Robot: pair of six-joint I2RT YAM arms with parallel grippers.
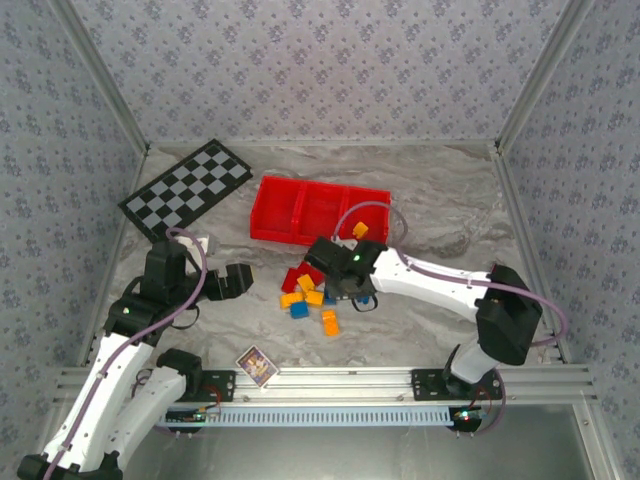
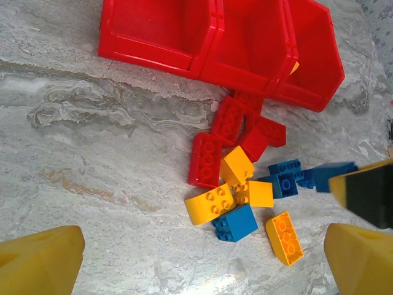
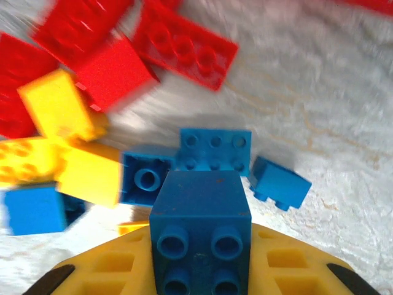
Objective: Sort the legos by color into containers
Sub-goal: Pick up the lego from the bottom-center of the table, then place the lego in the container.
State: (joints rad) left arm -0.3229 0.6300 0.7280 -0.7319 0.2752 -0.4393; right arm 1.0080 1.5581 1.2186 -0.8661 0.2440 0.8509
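Right wrist view: the right gripper [image 1: 352, 290] is clamped on a blue brick [image 3: 201, 230] just in front of the red tray [image 1: 275, 232].
The brick sits square between its yellow fingers [image 3: 295, 264], with the loose legos [image 2: 236, 178] scattered close beyond it, near the tray's front wall, the red ones nearest that wall. One orange-yellow brick [image 1: 360, 230] lies in the tray's right compartment. The left gripper [image 1: 238, 281] hangs wide open and empty off the tray's left front corner, apart from the pile.
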